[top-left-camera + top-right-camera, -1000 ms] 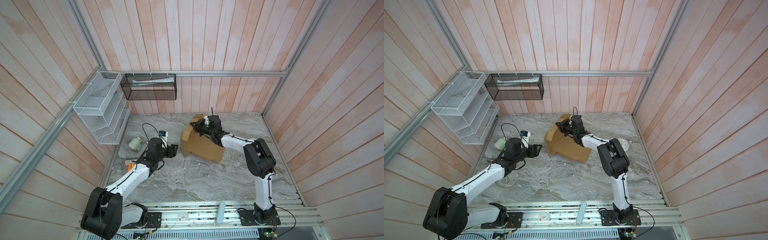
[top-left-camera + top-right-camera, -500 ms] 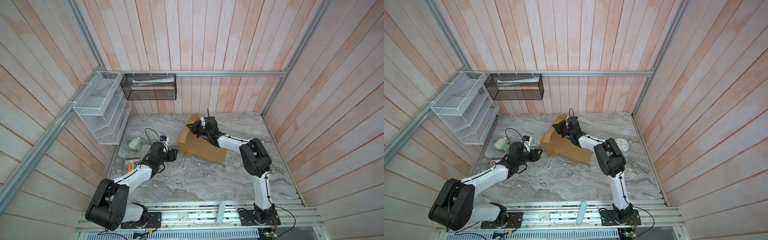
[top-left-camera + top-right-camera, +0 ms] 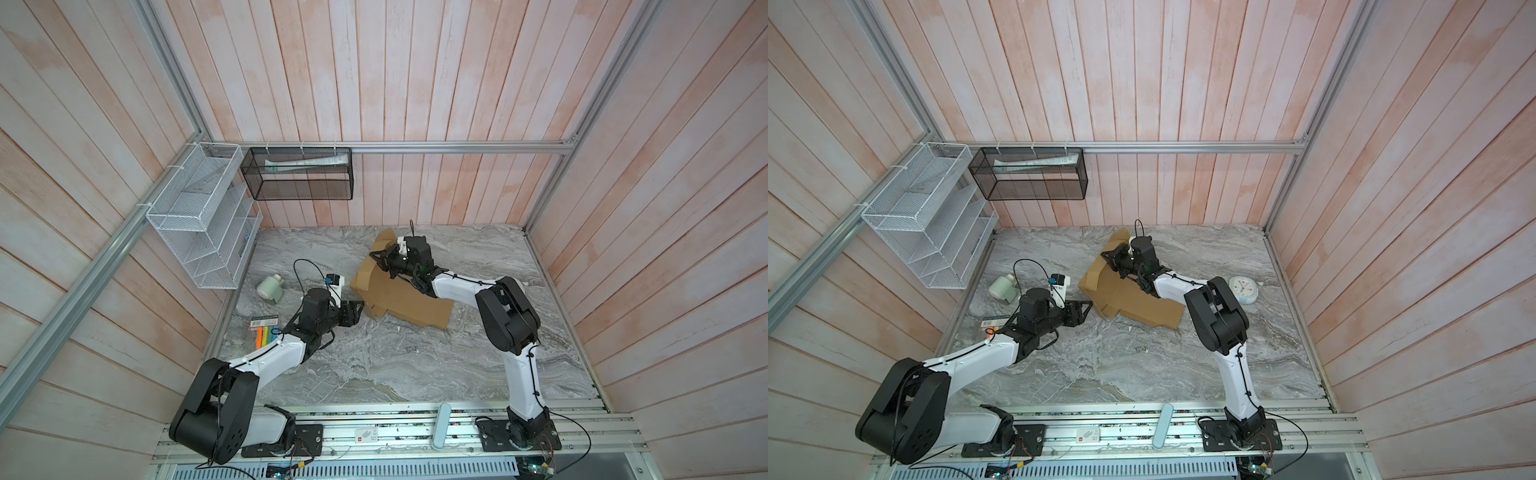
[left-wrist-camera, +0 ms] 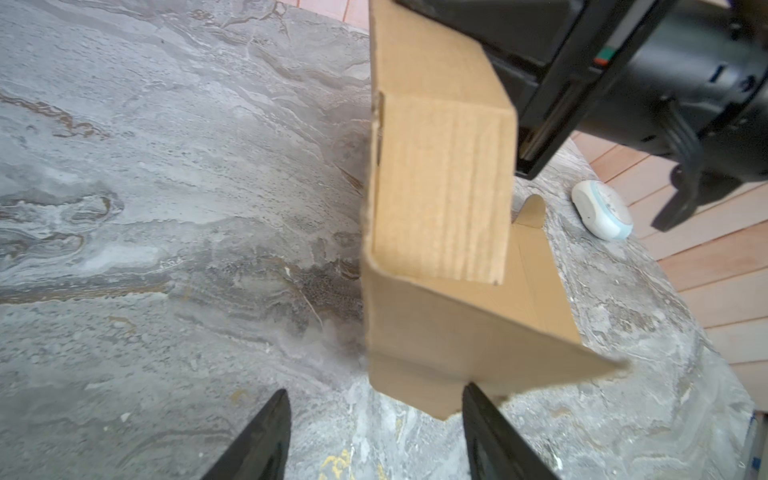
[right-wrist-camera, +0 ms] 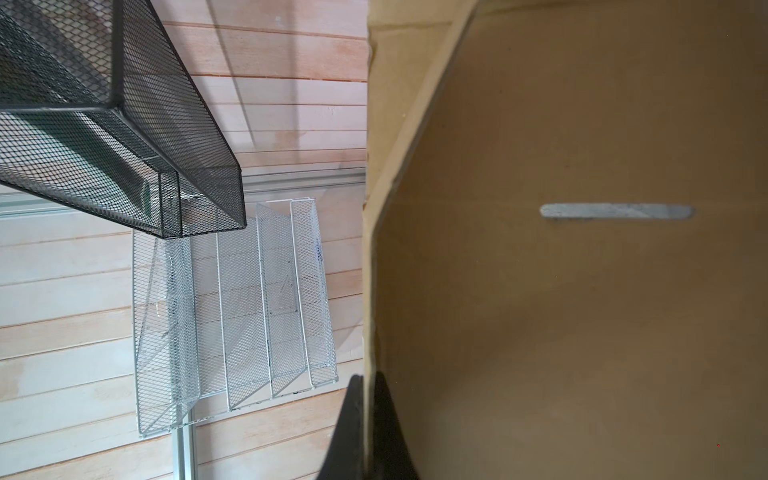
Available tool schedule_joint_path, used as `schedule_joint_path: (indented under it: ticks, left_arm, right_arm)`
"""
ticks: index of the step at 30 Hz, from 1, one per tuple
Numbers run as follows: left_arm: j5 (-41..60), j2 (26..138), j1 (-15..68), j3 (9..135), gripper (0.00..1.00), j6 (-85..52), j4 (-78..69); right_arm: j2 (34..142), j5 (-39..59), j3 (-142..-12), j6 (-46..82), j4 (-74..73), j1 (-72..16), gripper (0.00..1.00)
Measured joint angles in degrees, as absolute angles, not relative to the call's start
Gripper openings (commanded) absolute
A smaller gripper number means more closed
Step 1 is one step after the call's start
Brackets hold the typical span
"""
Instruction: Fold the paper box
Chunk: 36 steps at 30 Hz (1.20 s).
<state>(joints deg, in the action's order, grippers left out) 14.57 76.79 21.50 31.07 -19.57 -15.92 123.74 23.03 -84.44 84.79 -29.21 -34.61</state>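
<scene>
Right gripper (image 5: 366, 399) clamps the brown corrugated cardboard box (image 3: 409, 305); left gripper (image 4: 374, 390), spread at its eight o'clock, should push the flap (image 4: 419, 365) squarely.

Two tabletop robot arms, white and black

Left arm (image 3: 270, 357) and right arm (image 3: 521, 382) had white tubular links, bulky black joint housings and thin black cables tied along the shells; black base plates (image 3: 492, 441) sat at 6 o'clock in both top views. Left gripper (image 4: 374, 387) had tapered black fingers (image 4: 266, 436).
</scene>
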Motion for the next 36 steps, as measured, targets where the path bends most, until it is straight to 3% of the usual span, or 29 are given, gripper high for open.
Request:
schedule_joint_path:
  ticks: [13,27,36]
  left_arm:
    - [14.5,77.6,22.7,30.6,0.59,-19.1,-18.3]
    - [14.5,78.3,24.0,30.6,0.57,-17.9,-17.8]
    - [14.5,78.1,24.4,30.4,0.58,-17.8,-18.2]
  right_arm:
    - [123.7,23.3,-83.7,84.8,-32.7,-36.2,0.00]
    - [123.7,25.0,-73.1,85.0,-44.1,-36.3,0.00]
    - [123.7,25.8,-75.0,85.3,-45.5,-36.3,0.00]
